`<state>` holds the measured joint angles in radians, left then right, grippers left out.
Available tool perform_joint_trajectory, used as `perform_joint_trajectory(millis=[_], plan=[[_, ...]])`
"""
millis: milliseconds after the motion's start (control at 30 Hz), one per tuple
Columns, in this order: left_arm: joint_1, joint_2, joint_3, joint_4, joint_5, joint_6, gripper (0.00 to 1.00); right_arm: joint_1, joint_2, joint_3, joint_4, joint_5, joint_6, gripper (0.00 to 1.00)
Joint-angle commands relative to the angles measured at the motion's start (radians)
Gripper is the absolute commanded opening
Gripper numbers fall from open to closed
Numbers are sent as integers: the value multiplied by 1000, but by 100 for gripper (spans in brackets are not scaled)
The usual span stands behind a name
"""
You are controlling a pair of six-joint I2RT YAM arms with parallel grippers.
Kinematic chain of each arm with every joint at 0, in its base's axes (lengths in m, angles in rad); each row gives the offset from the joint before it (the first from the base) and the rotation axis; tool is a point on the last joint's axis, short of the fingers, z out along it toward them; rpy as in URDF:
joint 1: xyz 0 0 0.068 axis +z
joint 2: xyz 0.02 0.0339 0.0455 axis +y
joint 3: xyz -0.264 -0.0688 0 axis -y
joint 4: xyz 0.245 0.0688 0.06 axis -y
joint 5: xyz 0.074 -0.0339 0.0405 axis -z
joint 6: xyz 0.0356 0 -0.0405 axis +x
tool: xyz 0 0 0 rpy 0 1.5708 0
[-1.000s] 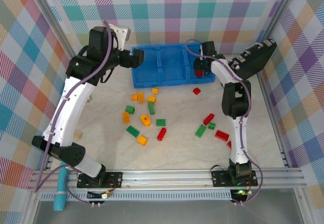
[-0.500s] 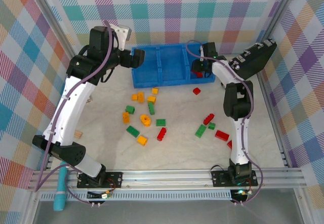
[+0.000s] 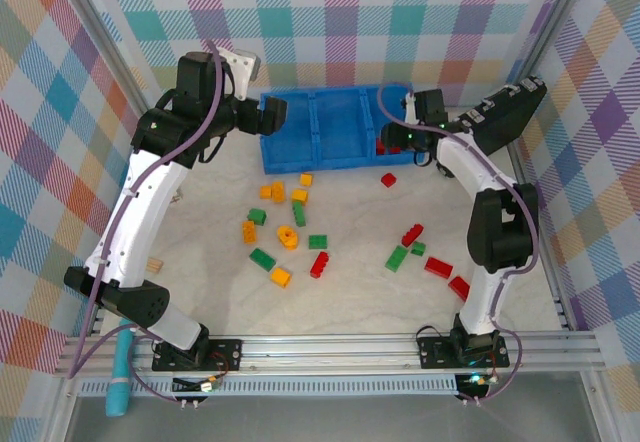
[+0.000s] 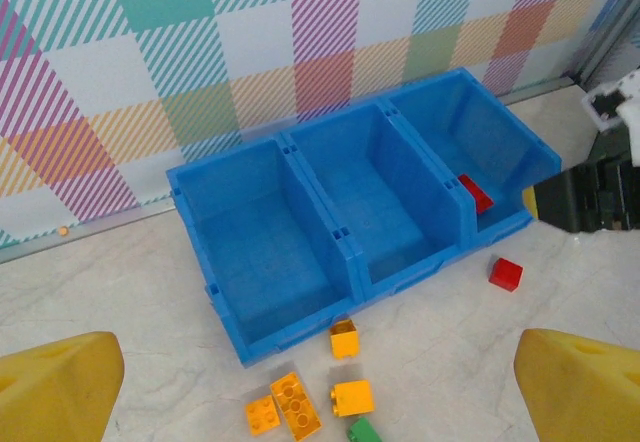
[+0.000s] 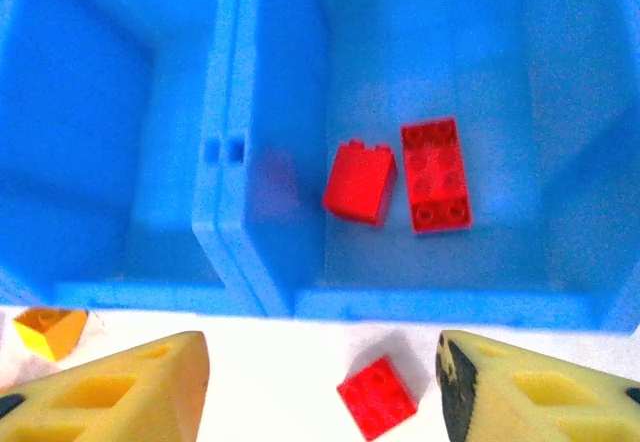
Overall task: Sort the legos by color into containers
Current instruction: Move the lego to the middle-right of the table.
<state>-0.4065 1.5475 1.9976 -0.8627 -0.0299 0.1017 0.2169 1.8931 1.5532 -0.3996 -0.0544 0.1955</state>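
Currently both grippers stand empty by the tray, two red bricks lying in its right compartment.
Nearest the arm bases, loose studded plastic bricks [image 3: 287,236] in red, green and yellow-orange lie scattered on the smooth pale tabletop [image 3: 350,302] from centre toward 4 o'clock, bare room between them. At 12 o'clock the low bright-blue plastic tray [image 3: 320,160] runs 9 to 3, three oblong compartments abreast. The right gripper [image 5: 322,372] hovers at its 3 o'clock end, yellow fingers spread; a small red brick [image 5: 377,397] lies just outside the wall. Inside, a flat red eight-stud brick [image 5: 436,174] lies studs up, long axis 12 to 6 in the wrist view, just beside a smaller red block [image 5: 361,182] tipped over. The left gripper [image 4: 315,362], fingers wide apart, hangs by the 9 o'clock end.
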Motion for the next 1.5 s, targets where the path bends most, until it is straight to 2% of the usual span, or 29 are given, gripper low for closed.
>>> perform_joint_trajectory(millis=[0,233,533,800,1000,1133,1467], plan=[[-6,-36,-1,9,0,24,100,9,3,-79,13,-33,36,67],[-6,-76,-10,7,-11,29,100,12,44,-156,87,-31,107,71],[-6,-104,-53,11,-16,29,100,25,167,-67,32,73,130,71],[-6,-106,-60,11,-25,39,100,31,245,-25,24,83,159,70],[-6,-102,-53,10,-29,41,100,38,287,12,-9,110,164,63],[-6,-99,-52,12,-24,41,100,39,294,14,-24,124,164,55],[-6,-108,-67,21,-22,50,100,41,269,-49,-50,117,140,44]])
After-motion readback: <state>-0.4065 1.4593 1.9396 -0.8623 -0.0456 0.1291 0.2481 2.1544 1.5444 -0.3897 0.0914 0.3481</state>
